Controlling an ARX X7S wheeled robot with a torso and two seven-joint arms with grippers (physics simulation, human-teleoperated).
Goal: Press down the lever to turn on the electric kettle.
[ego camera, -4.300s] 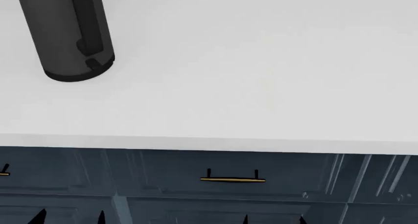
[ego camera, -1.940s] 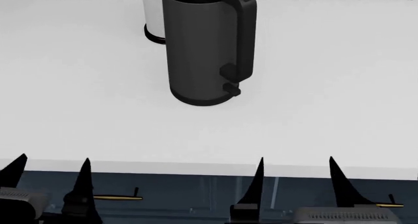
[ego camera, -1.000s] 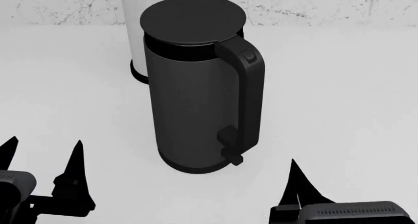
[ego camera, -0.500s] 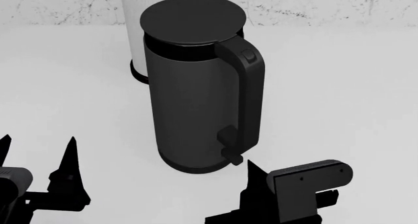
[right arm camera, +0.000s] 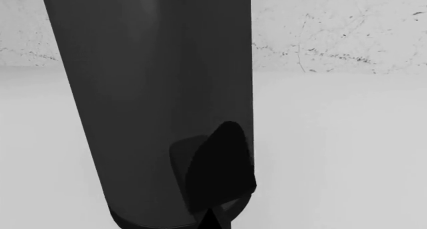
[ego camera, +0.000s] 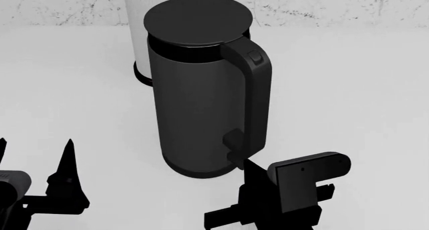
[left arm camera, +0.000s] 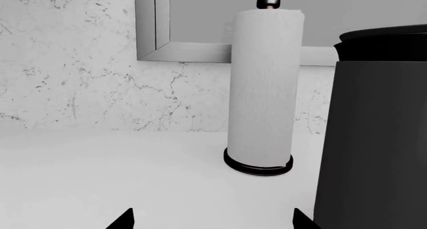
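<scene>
lever (ego camera: 236,156) sits centre-low in the head view, jutting from the handle's lower end on the electric kettle (ego camera: 198,89), which stands mid-frame on the white counter (ego camera: 348,99). right gripper (ego camera: 249,182) is at lower centre, one black fingertip right at the lever; contact and jaw state: can't tell. left gripper (ego camera: 33,159) at lower left, fingers apart, well clear of the kettle. paper towel roll (left arm camera: 263,84) stands just behind the kettle.

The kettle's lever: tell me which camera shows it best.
The head view. There the lever sits at the handle's lower end on the kettle, with the right gripper just below it, partly covering it. The right wrist view shows only a dark lump low on the body. The left wrist view shows none of it.
</scene>
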